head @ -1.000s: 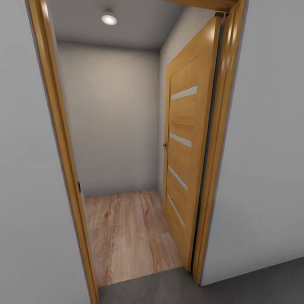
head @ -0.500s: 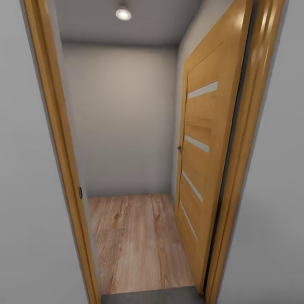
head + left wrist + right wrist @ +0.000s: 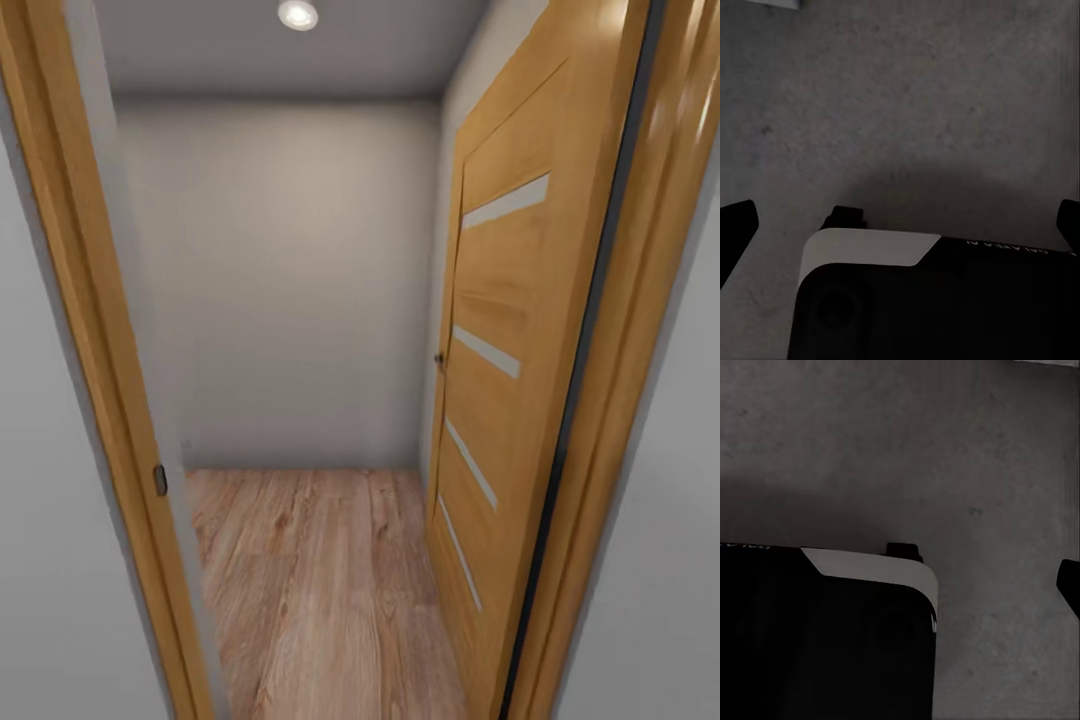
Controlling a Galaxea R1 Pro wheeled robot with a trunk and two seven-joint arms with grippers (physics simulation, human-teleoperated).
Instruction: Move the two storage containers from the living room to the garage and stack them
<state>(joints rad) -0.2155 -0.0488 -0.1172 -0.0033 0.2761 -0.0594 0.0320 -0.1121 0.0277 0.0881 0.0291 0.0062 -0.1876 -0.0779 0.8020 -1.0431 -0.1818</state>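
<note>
Wooden door frame [image 3: 95, 400], honey-coloured, bounds a small room: light plank floor [image 3: 320, 590], pale grey back wall [image 3: 290, 280], ceiling lamp [image 3: 298, 13]. Open door [image 3: 510, 350] with pale strips. Left pincer [image 3: 900, 225]: dark fingertips [image 3: 735, 221] set wide apart, over mottled concrete floor [image 3: 915, 97], robot base [image 3: 930, 300] beneath. Right pincer: one fingertip [image 3: 1069, 581] visible; spread cannot be told. Containers: location unknown.
</note>
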